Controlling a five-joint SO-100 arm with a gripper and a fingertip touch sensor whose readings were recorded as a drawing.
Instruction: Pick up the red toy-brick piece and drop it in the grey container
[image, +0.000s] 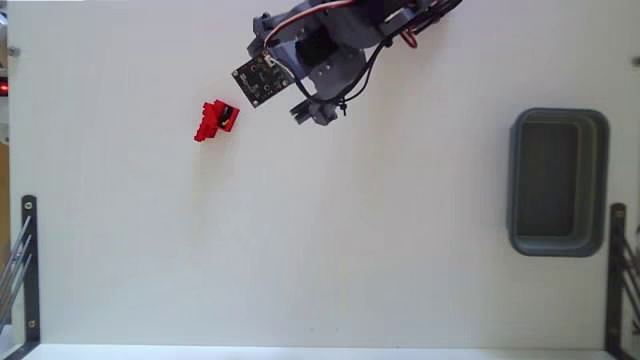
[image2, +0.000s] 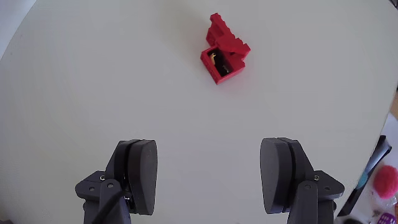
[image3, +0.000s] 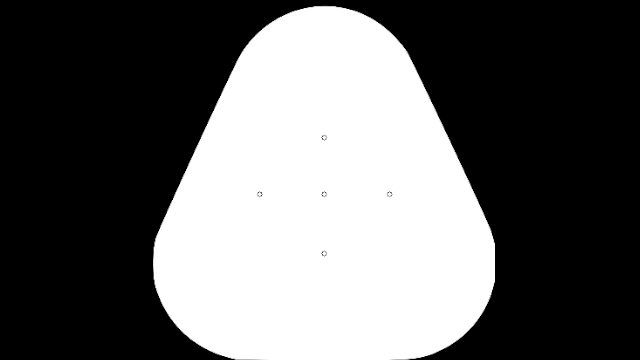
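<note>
My gripper (image2: 208, 167) is wide open and holds nothing. In the wrist view the red toy-brick piece (image2: 224, 51) lies on the white table (image2: 93, 93), a little ahead of my fingers (image2: 142, 167). In the fixed view the grey container (image: 558, 182) sits far off at the right side.

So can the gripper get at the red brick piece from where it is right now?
Probably yes. In the wrist view the gripper is open, with bare table between its fingers and the red toy-brick piece ahead. Nothing stands beside the piece.
</note>
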